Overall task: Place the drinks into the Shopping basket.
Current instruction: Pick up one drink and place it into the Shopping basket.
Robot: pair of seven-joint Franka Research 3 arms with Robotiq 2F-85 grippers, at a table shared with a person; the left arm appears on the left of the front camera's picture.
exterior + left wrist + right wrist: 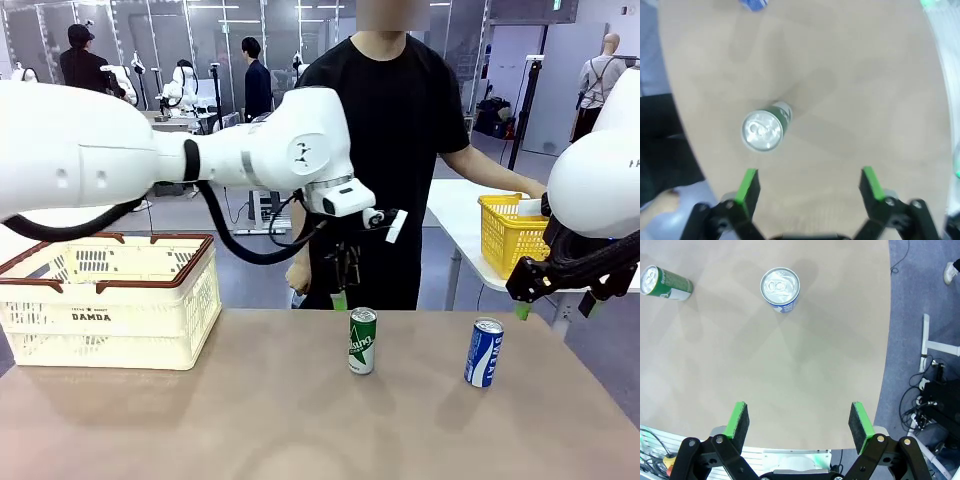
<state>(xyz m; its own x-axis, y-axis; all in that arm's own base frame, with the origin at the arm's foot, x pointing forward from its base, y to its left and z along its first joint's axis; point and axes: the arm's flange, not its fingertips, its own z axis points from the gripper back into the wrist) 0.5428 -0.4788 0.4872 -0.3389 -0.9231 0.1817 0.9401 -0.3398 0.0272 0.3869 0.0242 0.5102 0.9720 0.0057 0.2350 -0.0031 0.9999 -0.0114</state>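
Two drinks stand upright on the tan table: a green can (362, 341) near the middle and a blue-and-white can (484, 352) to its right. The cream Shopping basket (110, 300) with its dark red rim sits at the table's left, and I see nothing inside it from here. My left gripper (346, 290) hangs open above and just left of the green can. The left wrist view looks down on that can's silver top (762, 130), ahead of the open left gripper (808, 184). At the right edge my right gripper (555, 305) is open and off the table. In its wrist view the blue can (781, 288) and the green can (665, 282) lie ahead of the right gripper (798, 421).
A person in black stands at the far side, one hand (297, 275) hanging close behind my left gripper. A yellow mesh basket (510, 235) rests on a white side table at the back right. Bare tabletop lies between the basket and the cans.
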